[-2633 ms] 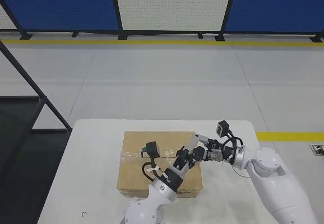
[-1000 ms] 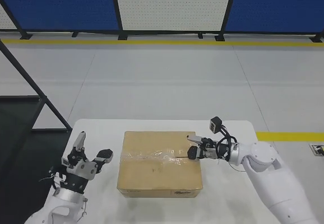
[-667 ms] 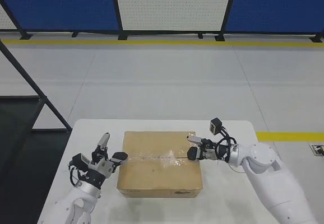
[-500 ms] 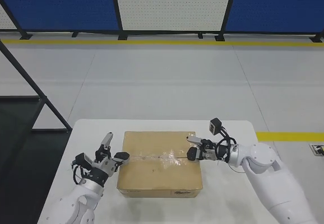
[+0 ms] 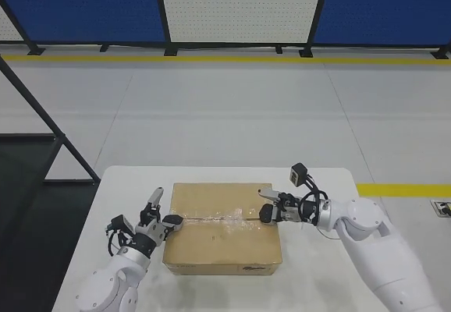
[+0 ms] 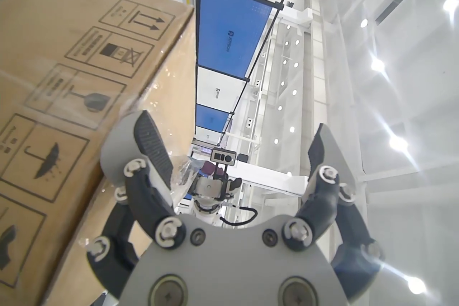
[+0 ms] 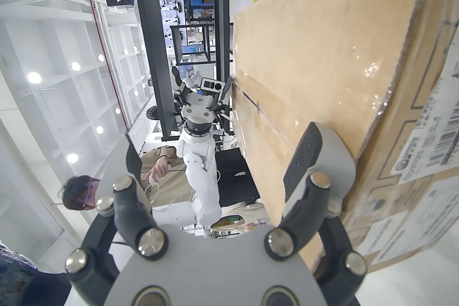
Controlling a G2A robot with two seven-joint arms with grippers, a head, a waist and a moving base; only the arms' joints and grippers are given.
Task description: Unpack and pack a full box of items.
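Observation:
A shut cardboard box (image 5: 221, 234) sits mid-table, its top seam covered by crinkled clear tape (image 5: 219, 218). My left gripper (image 5: 164, 210) is at the box's left edge, open, one finger against the taped upper edge and the other above it. In the left wrist view the box side (image 6: 71, 70) with printed handling symbols lies beside the open left gripper (image 6: 238, 149). My right gripper (image 5: 267, 202) is open at the right end of the seam. The right wrist view has one pad (image 7: 304, 156) on the box's top corner (image 7: 322, 52).
The white table (image 5: 124, 195) has bare strips on both sides of the box. A black metal frame (image 5: 23, 101) stands off the table's left side. The table's far edge lies close behind the box.
The left arm left the box top, swung out to the table's left, then came back in to the box's left edge. The right gripper moved slightly left, to the right end of the seam.

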